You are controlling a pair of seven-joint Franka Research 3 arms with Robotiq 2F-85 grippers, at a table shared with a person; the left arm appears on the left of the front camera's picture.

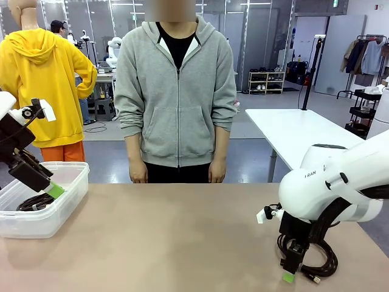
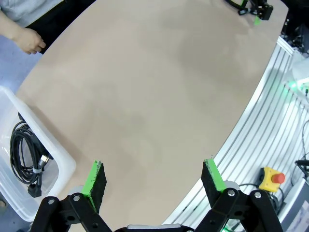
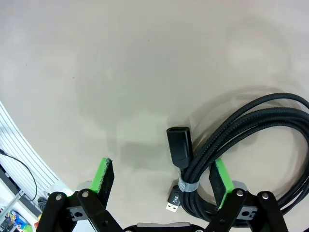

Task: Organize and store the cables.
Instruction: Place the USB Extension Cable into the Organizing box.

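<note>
Reaching down at the lower right of the front view, the right gripper stands over a coiled black cable lying on the tan table; in the right wrist view its fingers stand apart, one green pad on bare table, the other down among the cable's strands beside the bound plug ends, nothing clamped; at the left edge of the front view the left gripper hangs over a clear plastic bin, its fingers wide apart and empty; another coiled cable lies inside that bin; a person in a grey hoodie stands at the far side, hands hanging.
</note>
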